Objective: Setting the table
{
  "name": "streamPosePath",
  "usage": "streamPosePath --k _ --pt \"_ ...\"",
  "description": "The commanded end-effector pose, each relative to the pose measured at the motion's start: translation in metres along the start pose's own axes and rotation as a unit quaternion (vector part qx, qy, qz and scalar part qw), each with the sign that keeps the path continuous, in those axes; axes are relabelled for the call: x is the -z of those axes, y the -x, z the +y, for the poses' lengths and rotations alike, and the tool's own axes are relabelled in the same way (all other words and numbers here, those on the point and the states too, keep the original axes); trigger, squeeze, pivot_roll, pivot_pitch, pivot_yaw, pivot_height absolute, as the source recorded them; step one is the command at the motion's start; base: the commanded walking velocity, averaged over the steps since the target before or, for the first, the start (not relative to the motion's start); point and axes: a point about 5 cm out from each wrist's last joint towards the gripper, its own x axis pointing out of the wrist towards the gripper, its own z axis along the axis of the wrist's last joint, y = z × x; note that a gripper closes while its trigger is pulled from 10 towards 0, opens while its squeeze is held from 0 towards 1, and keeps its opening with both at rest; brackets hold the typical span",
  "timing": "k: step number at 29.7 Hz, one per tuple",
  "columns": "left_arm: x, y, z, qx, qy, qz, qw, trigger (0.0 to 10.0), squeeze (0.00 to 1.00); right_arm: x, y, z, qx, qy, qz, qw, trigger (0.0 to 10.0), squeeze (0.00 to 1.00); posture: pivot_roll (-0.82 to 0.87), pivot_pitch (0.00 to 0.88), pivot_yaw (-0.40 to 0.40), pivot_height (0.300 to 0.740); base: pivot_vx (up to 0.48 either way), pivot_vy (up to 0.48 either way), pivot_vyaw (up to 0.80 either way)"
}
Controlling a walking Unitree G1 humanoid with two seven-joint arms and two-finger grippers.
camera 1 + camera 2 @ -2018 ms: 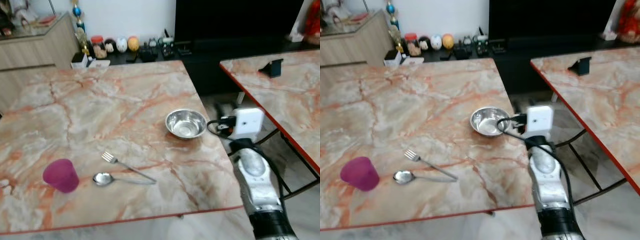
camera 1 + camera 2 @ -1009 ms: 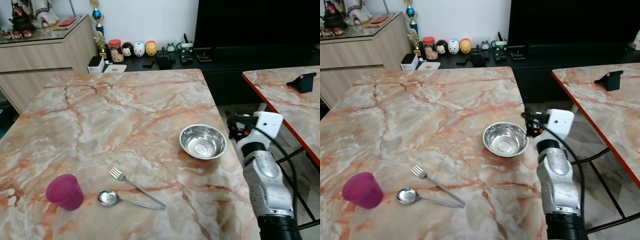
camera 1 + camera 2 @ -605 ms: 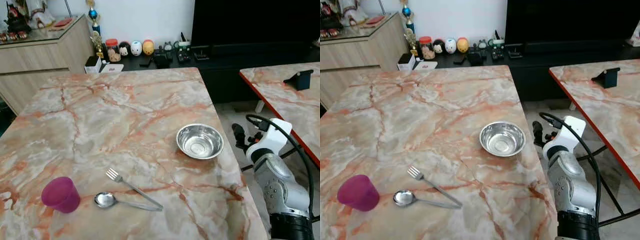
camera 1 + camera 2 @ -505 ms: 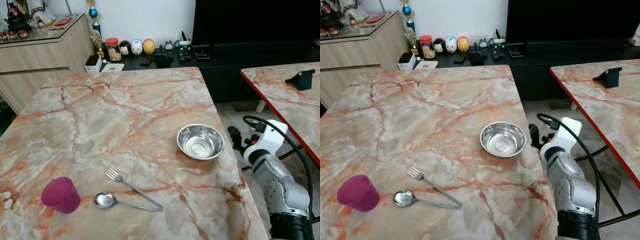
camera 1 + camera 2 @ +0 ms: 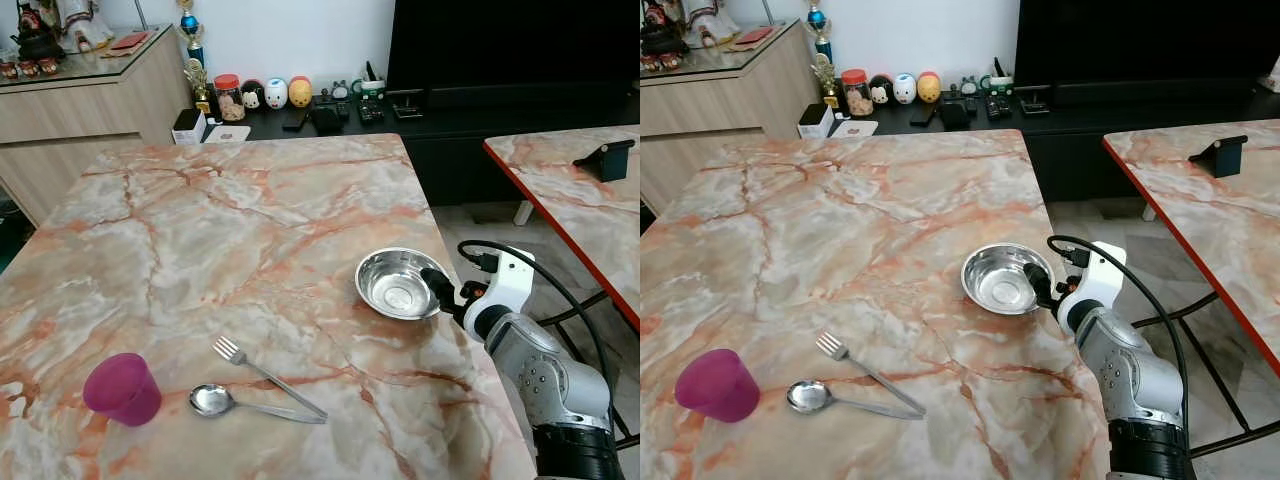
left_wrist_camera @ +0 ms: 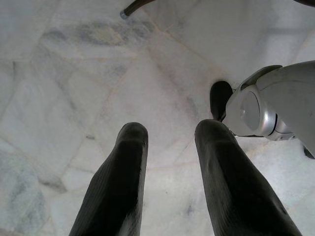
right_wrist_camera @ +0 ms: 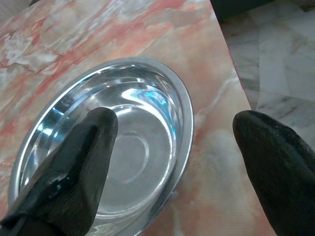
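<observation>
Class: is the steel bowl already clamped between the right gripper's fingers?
No: the right gripper is open, one finger over the steel bowl, one outside its rim.

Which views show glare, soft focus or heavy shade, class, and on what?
Right wrist view: window glare streaks the steel bowl, and the near fingers of the right gripper are soft. Left eye view: even daylight, sharp marble table. Left wrist view: bright floor, left gripper dark.
</observation>
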Motion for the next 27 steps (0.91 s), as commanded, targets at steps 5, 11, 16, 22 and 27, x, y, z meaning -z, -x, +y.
streamPosePath --k 5,11,16,22,27 --pt "0.006 0.003 0.005 -0.001 -0.010 0.012 1.000 10.0 0.00 0.000 -0.003 0.001 0.002 -0.021 0.007 1.000 10.0 0.00 -0.07 0.000 0.067 0.740 0.000 0.000 0.00" --pt "0.004 0.002 0.003 -0.001 -0.010 0.005 1.000 10.0 0.00 0.004 -0.008 0.004 -0.013 -0.049 0.016 0.999 10.0 0.00 -0.07 0.000 0.062 0.740 0.000 0.000 0.00" --pt "0.003 0.002 0.001 0.003 -0.016 0.003 1.000 10.0 0.00 0.007 -0.012 0.008 -0.022 -0.063 0.018 0.998 10.0 0.00 -0.06 0.000 0.063 0.740 0.000 0.000 0.00" --pt "0.007 0.002 -0.003 0.003 -0.016 0.012 1.000 10.0 0.00 0.010 -0.017 0.011 -0.023 -0.070 0.022 0.997 10.0 0.00 -0.06 0.000 0.062 0.740 0.000 0.000 0.00" --pt "0.009 0.002 -0.004 0.002 -0.017 0.015 1.000 10.0 0.00 0.015 -0.020 0.013 -0.022 -0.071 0.027 0.997 10.0 0.00 -0.05 0.000 0.063 0.740 0.000 0.000 0.00"
